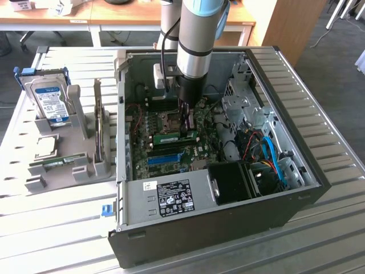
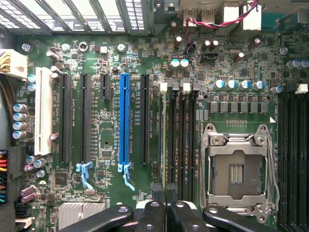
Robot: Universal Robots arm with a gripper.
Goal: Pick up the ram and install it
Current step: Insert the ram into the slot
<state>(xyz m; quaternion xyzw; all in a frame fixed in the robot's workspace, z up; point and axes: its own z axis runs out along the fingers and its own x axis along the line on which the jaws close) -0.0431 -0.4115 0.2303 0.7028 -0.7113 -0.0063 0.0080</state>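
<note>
The jaws, pressed almost together, pinch the top edge of the ram (image 2: 165, 140), which stands edge-up directly beneath them, its long axis running along the black memory slots (image 2: 186, 130) beside the empty processor socket (image 2: 236, 169).

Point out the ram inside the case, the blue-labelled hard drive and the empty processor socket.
ram (image 1: 169, 137): exterior view, middle of its green board.
hard drive (image 1: 50, 104): exterior view, on its blue label.
processor socket (image 2: 236, 173): wrist view, bare centre inside the metal frame.
</note>
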